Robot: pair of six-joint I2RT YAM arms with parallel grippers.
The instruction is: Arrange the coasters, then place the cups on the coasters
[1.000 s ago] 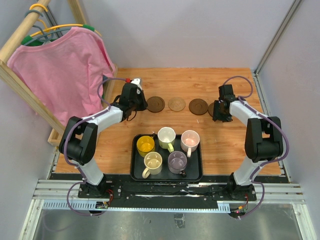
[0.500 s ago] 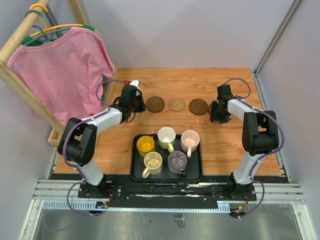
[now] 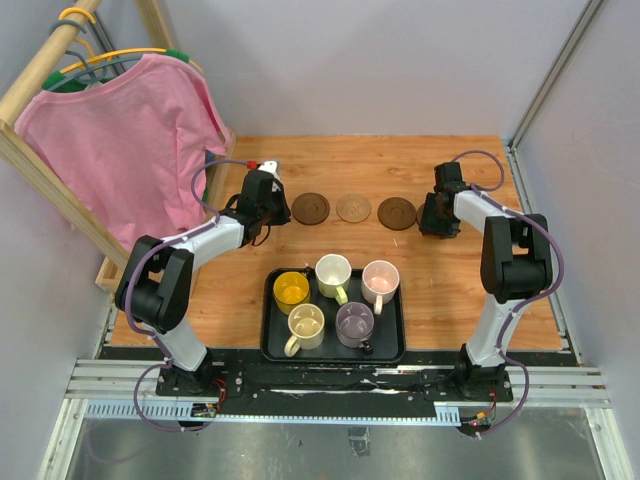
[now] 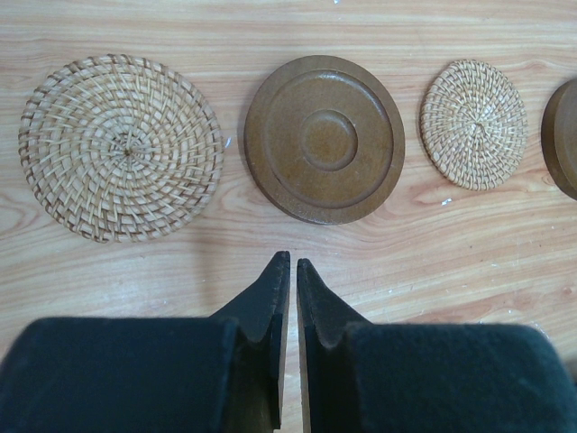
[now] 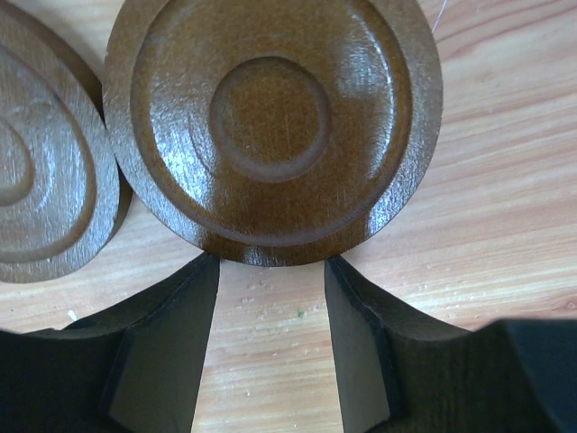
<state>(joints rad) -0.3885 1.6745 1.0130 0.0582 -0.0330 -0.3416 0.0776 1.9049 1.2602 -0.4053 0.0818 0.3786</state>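
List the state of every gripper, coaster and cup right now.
Left gripper: shut, empty.
Right gripper: open, empty.
Large woven coaster: flat, bare.
First brown coaster: flat, bare.
Small woven coaster: flat, bare.
Second brown coaster: flat, bare.
End brown coaster: flat, bare, ahead of right gripper's tips.
Yellow cup, whitish-green cup, pink cup, cream cup, purple cup: upright in the black tray.

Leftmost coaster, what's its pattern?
The leftmost coaster is tan woven wicker, spiralled; left wrist view shows it best.
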